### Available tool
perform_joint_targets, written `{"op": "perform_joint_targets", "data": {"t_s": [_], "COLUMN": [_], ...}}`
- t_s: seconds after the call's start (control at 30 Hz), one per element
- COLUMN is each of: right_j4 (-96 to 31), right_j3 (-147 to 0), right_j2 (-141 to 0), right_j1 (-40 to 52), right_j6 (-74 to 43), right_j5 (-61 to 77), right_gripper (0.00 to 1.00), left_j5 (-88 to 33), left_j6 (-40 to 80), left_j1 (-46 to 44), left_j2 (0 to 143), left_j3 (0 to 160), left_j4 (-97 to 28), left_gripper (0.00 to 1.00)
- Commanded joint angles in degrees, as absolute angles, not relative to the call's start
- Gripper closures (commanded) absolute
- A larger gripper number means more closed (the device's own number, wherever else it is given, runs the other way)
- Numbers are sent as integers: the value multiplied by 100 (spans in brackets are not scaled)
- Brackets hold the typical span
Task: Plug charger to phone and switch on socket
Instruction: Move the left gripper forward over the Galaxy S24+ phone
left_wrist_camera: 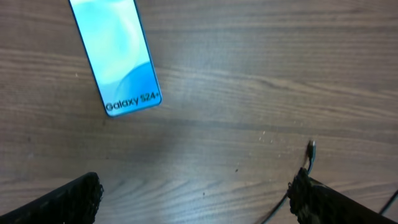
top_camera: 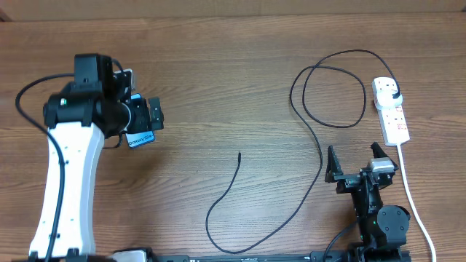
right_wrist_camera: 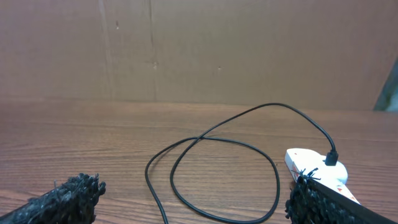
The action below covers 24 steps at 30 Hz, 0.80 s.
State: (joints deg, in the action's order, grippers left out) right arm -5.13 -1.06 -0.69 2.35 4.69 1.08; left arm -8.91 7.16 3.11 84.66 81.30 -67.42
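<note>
The phone [left_wrist_camera: 118, 56], with a blue-teal screen and "Galaxy S24+" lettering, lies flat on the table. In the overhead view only its end [top_camera: 140, 138] shows under my left gripper [top_camera: 143, 109]. That gripper [left_wrist_camera: 196, 199] is open and empty, hovering high above the phone. The charger's black cable [top_camera: 320, 156] loops across the table. Its connector tip [top_camera: 239, 154] lies free mid-table and also shows in the left wrist view [left_wrist_camera: 310, 148]. Its plug [top_camera: 393, 94] sits in the white socket strip [top_camera: 395, 120]. My right gripper [top_camera: 357, 161] is open and empty, just before the strip [right_wrist_camera: 311, 163].
The strip's white cord [top_camera: 415, 204] runs toward the front edge beside the right arm. The cable loop [right_wrist_camera: 211, 174] lies ahead of the right gripper. A brown wall [right_wrist_camera: 199, 50] stands behind the wooden table [top_camera: 218, 73].
</note>
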Motion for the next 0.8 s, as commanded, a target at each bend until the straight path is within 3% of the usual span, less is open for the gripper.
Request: {"op": "perform_joint_targets", "data": {"t_s": [0.0, 0.77], "right_j4": [-484, -484], "right_j3": [-45, -45], "right_j2": [-14, -14], "right_j1": [266, 266], "right_j6": [456, 456], "right_j5": [99, 99], "right_gripper": [0, 0], "left_j5": [-836, -878], "left_j6": [821, 840], "left_j1": [338, 336], "left_j2": [8895, 9612], "left_j3": [8514, 8665], "left_j4": [-6984, -7175], "left_gripper": [0, 0]}}
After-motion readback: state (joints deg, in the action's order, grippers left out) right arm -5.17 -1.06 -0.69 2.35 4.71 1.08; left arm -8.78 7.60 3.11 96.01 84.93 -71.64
